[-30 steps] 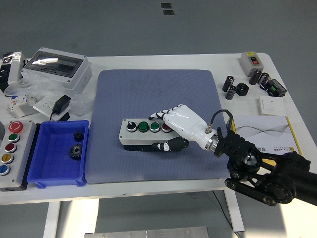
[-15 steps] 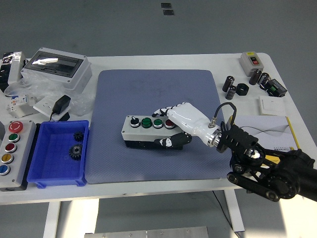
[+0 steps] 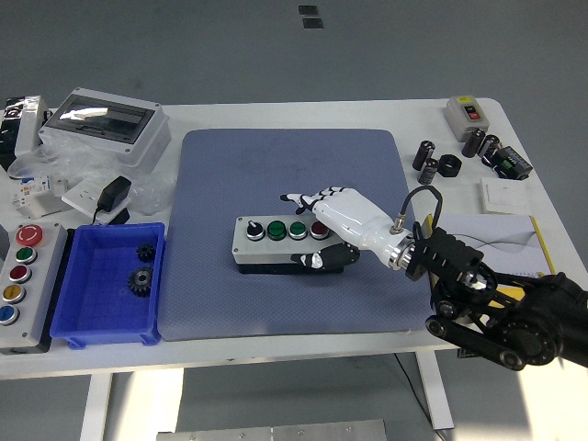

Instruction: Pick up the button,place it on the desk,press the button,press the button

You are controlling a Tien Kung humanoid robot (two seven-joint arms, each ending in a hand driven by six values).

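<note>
Nearest the table's front edge, the right arm comes in from the front right corner, its black forearm lying low over the white table (image 3: 276, 354) and its white right hand (image 3: 342, 220) reaching leftward onto the blue mat (image 3: 276, 165). That hand is opening around the button box (image 3: 283, 241): the thumb curls along the box's near side while the fingers (image 3: 308, 198) lie over its right end, covering the area beside the red button. The box sits on the mat, a little in front of the worktop's middle, with its long axis running left to right, parallel to the front edge; its row of buttons faces up. So the box extends leftward from the hand, and the buttons lie just under and left of the fingers. The right hand is the only hand near it; no left arm shows. Judging from this, the box looks set down, and pressing comes next, which calls for releasing first.
</note>
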